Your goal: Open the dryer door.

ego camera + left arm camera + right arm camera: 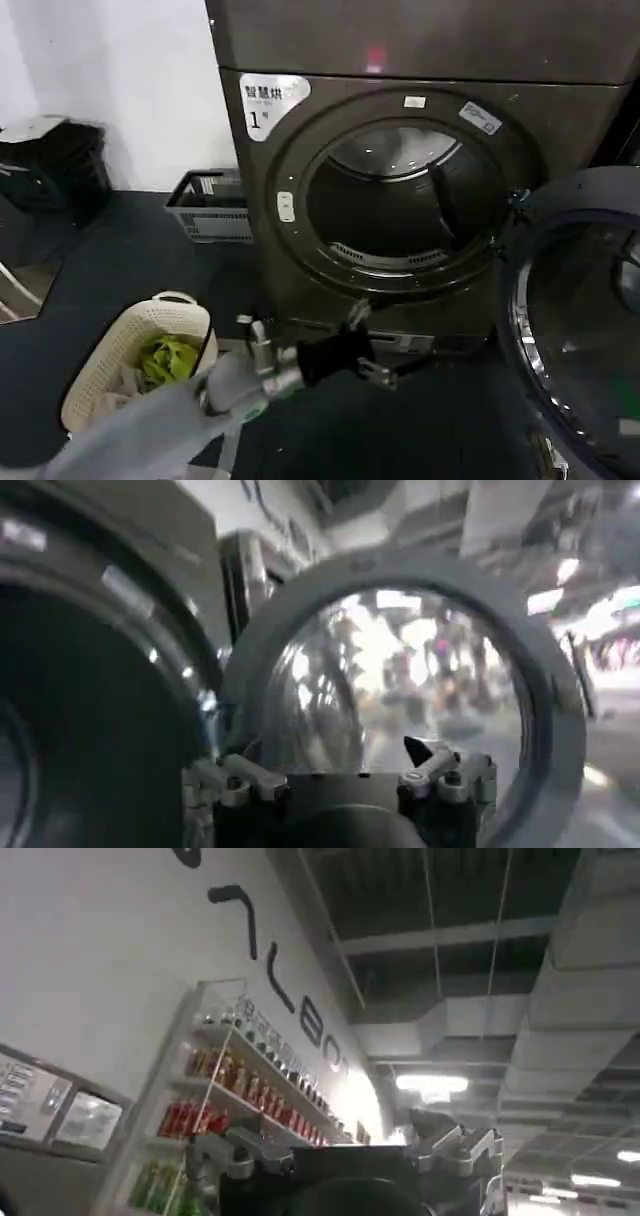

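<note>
Round chrome-ringed glass dryer door [580, 330] ajar

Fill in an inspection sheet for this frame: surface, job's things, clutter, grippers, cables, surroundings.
Surface: dark floor in front of the machine, no table.
Job's things: dryer with a "1" sticker and a red light lit; dryer door swung wide open to the robot's right, drum exposed and looking empty.
Clutter: cream laundry basket with green cloth inside, to the robot's left; grey crate against the wall beside the dryer.
Grippers: left gripper open, low in front of the dryer, holding nothing; right gripper raised, pointing toward the ceiling, open.
Cables: nothing seen.
Surroundings: white wall; shelves of bottles in the right wrist view.
</note>
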You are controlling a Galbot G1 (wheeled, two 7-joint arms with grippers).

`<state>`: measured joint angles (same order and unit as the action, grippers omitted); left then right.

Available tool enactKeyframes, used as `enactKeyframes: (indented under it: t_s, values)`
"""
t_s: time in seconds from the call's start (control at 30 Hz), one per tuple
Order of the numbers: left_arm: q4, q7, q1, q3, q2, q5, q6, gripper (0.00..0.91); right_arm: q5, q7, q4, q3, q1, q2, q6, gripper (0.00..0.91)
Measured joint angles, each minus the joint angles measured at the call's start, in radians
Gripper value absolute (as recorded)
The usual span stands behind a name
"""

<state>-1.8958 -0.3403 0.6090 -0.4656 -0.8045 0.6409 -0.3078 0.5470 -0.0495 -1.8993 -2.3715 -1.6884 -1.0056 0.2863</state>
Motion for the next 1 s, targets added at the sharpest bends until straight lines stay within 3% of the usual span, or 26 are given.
enactKeyframes:
  t_s: [0.6,0.83,1.0]
  values:
    - [-0.079,0.073,0.205,0.218,0.328,-0.107,0.214,0.907,-0.1,-0.007,0.034,0.012,0.037,0.012,0.005,0.907]
    - [-0.067,0.103,0.233,0.235,0.424,-0.144,0.266,0.907,-0.159,-0.011,0.062,-0.01,0.035,0.027,0.028,0.907]
    - [-0.061,0.102,0.243,0.245,0.496,-0.194,0.332,0.907,-0.162,-0.014,0.078,-0.013,0.033,0.034,0.026,0.907]
